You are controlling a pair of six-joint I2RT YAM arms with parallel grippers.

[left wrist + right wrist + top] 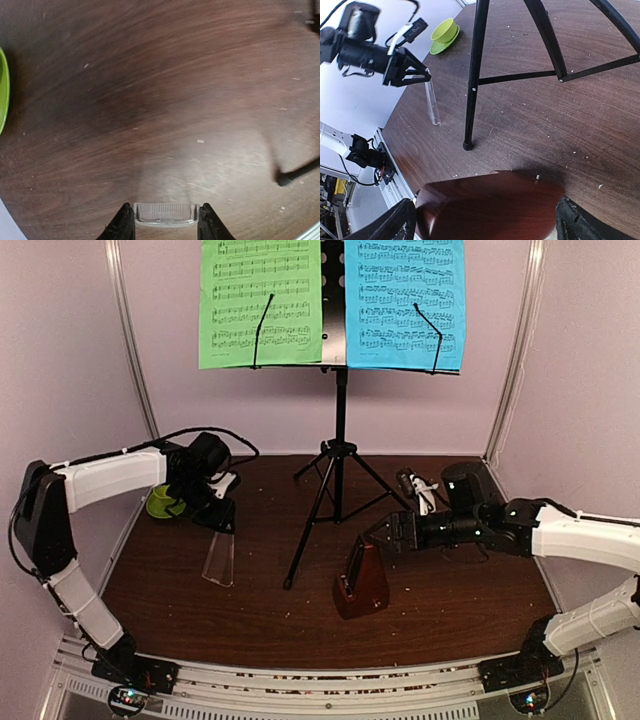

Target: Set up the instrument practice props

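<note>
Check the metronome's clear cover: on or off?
Off. The left end effector grips the clear cover by one end, well apart from the metronome, which stands uncovered.

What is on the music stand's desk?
A green sheet of music on the left and a blue sheet on the right, each pinned by a black wire arm. Only a central strip of the hole-punched desk shows; the sheets cover the rest.

There is one music stand [340,410], two music sheets, a green sheet [260,300] and a blue sheet [405,300], one metronome [360,587], one clear cover [219,560], one lime-green bowl [161,506] and two robot arms [110,478] [590,535].
</note>
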